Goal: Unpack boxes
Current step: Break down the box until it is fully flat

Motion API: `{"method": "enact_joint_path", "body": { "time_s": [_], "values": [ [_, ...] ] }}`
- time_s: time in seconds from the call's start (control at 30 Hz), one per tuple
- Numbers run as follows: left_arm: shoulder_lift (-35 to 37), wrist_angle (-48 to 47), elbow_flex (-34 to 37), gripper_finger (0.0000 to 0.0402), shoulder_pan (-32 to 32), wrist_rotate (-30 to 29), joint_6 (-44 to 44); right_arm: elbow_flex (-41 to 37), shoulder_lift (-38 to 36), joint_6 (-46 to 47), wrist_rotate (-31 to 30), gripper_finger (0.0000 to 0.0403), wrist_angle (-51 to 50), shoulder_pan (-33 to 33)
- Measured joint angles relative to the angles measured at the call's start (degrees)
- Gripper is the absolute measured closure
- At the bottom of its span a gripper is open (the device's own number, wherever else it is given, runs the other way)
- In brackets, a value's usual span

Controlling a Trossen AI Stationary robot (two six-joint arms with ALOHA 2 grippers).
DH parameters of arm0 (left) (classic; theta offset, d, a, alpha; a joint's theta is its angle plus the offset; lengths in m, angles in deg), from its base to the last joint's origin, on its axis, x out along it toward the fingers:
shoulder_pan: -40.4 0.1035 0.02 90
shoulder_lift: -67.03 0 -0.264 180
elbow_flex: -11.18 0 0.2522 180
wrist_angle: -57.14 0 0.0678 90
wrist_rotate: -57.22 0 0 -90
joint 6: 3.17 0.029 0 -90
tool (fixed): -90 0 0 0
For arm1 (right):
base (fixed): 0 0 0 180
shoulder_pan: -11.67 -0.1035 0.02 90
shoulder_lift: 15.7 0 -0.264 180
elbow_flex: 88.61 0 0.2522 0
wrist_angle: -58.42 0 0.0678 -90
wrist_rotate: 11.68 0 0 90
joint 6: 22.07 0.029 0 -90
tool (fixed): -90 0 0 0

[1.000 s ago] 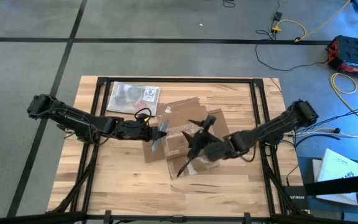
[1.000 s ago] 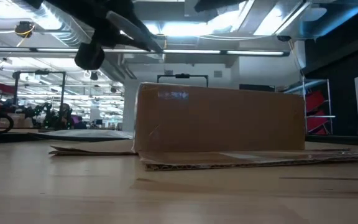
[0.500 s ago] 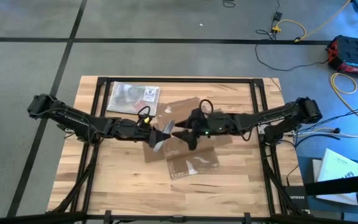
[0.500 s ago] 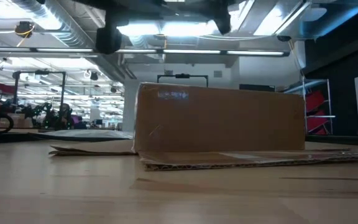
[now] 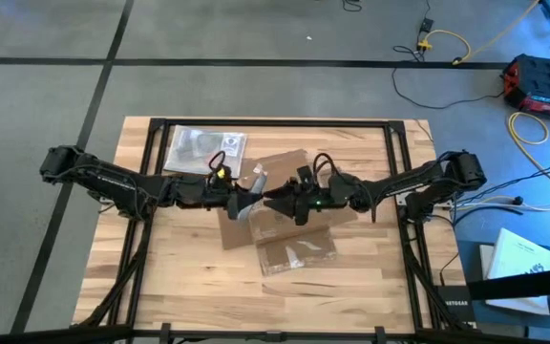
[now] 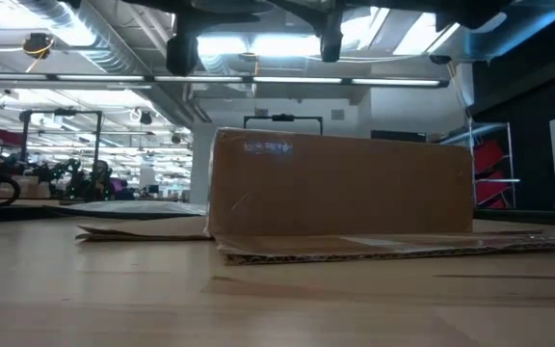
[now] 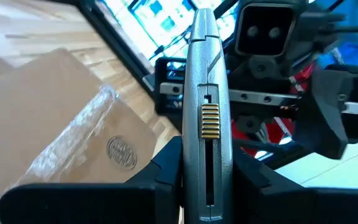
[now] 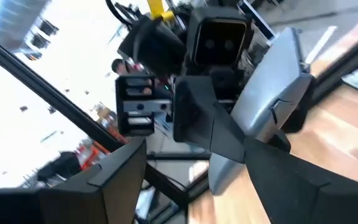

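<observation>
Box (image 5: 280, 215) in high view: shallow brown cardboard, flaps splayed, directly beneath both sets of jaws, long axis running roughly left to right across table (image 5: 189, 287). Left gripper (image 5: 246, 204) clamped narrow on silver utility knife (image 5: 249, 203); right gripper (image 5: 277, 203) faces it tip to tip, jaws spread wide, empty.

Low view: box standing on table, arms overhead, well clear of it.

Left wrist view: knife upright between pads, right gripper beside it to the right, box below.

Right wrist view: knife ahead of right fingers (image 8: 110, 180); handover looks likely, left arm nearer tool.
</observation>
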State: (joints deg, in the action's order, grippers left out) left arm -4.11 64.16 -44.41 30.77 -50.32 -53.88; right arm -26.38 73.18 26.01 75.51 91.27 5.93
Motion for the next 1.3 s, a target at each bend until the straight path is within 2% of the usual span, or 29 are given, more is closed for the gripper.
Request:
{"method": "enact_joint_path", "body": {
  "time_s": [0.4, 0.67, 0.87, 1.03, 1.3],
  "values": [
    [-0.2, 0.6, 0.2, 0.0343, 0.0, 0.9, -0.2, -0.6, 1.4, -1.2, -1.0, 0.0146, 2.0, 1.3],
    [-0.2, 0.7, 0.3, 0.0343, -0.1, 2.3, -0.1, -0.6, 1.2, -0.2, 5.5, 0.0146, 1.6, 1.7],
    [-0.2, -0.3, 0.2, 0.0343, -0.1, 2.3, -1.4, -0.6, 1.2, 0.0, 6.6, 0.0146, 0.9, 1.7],
    [-0.2, -1.2, 0.2, 0.0343, 0.4, 1.7, -1.4, -0.6, 1.2, -0.7, 6.4, 0.0146, -2.4, 1.7],
    [-0.3, -1.2, 0.2, 0.0343, 1.2, 0.9, -2.6, -0.7, 1.2, -1.8, 2.1, 0.0146, -5.1, 1.9]
  ]
}}
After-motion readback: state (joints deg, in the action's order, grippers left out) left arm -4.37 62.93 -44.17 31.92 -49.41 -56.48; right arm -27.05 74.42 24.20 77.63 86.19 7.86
